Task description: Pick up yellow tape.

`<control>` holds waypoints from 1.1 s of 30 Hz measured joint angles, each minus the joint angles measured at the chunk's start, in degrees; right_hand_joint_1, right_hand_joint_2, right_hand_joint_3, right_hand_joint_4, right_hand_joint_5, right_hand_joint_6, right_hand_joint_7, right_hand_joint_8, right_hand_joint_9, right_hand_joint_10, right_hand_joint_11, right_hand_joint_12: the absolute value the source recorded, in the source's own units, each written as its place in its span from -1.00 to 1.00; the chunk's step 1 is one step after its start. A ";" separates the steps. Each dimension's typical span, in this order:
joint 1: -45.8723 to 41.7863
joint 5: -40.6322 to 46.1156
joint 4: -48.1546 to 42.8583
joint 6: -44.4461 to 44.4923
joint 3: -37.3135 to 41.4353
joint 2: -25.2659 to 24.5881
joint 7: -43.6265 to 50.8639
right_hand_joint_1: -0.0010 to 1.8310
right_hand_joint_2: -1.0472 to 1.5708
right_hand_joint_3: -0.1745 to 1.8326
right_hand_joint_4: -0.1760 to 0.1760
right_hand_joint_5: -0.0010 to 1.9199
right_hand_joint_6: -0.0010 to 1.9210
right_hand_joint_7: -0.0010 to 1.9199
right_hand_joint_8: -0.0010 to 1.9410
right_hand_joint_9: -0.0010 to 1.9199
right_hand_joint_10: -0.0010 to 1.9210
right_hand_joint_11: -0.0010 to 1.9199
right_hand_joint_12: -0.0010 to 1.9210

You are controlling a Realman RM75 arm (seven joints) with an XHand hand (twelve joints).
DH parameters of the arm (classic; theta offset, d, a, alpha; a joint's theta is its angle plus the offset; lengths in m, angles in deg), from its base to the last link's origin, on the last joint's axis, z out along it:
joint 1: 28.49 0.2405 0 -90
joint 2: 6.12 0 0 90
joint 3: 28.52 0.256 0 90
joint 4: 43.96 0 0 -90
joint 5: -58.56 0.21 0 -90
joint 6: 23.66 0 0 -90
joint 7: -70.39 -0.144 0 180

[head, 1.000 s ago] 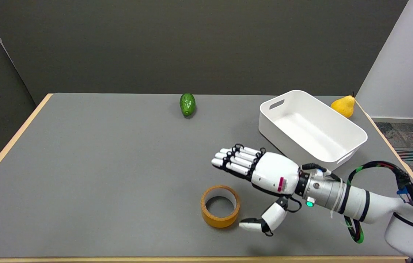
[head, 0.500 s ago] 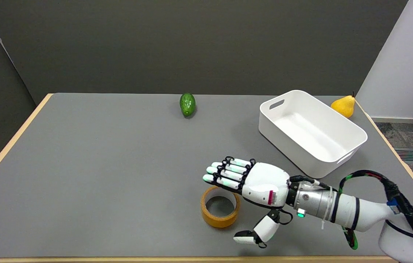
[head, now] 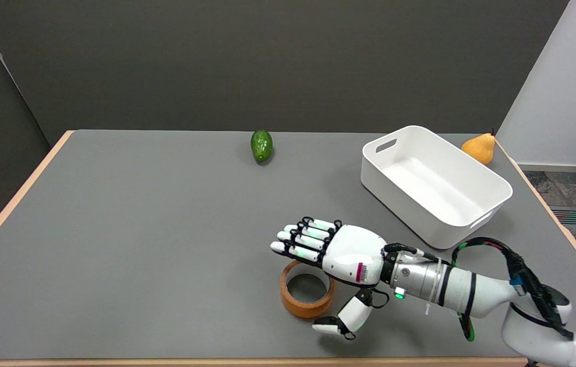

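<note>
I am holding my right hand spread over the yellow tape, fingers stretched out together above the roll's far rim and the thumb hanging apart on the near side, with nothing gripped between them. The tape is lying flat on the desk, hole up, close to the near edge and somewhat right of its middle. The palm is covering the roll's far right rim, so I cannot tell whether it is touching there. What I am worrying about is the closing: the roll is low and flat, so if I am curling in too high the fingers are likely to skim over the top and shut on air. If the thumb is arriving first, I judge it could shove the light roll away across the smooth grey surface rather than pin it. The thumb is sitting just beside the roll's near right side, and the near edge of the desk is close behind it, so a clumsy sweep toward me could be carrying the tape off the desk. As for room, the left half of the desk is lying open, and a straight lift is meeting nothing overhead. The white bin is standing toward the far right corner, well apart from my hand but near my forearm's path, so I am avoiding swinging right. The green avocado by the far edge and the pear behind the bin are well out of the way.
</note>
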 measured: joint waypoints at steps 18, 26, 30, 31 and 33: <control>4.65 -0.05 6.74 1.25 -2.52 -3.46 0.00 -0.41 0.20 0.06 0.11 -0.92 -0.68 -0.85 -0.72 -0.92 -0.36 -0.99 0.25; 5.32 0.06 7.88 1.92 -2.68 -4.19 0.61 0.45 0.60 -0.49 0.26 -0.48 0.15 -0.18 0.41 -0.28 0.32 -0.32 0.80; 5.73 0.15 8.19 2.40 -2.52 -4.41 1.13 0.28 0.73 -0.73 -0.69 -0.42 0.59 -0.11 0.37 -0.18 0.30 -0.22 0.80; 5.79 0.16 8.29 2.52 -2.52 -4.46 1.23 0.28 0.73 -0.71 -0.69 -0.42 0.59 -0.11 0.37 -0.16 0.32 -0.15 0.87; 5.88 0.16 8.47 2.72 -2.52 -4.52 1.43 0.28 0.69 -0.63 -0.65 -0.40 0.59 -0.09 0.35 -0.14 0.34 -0.09 0.94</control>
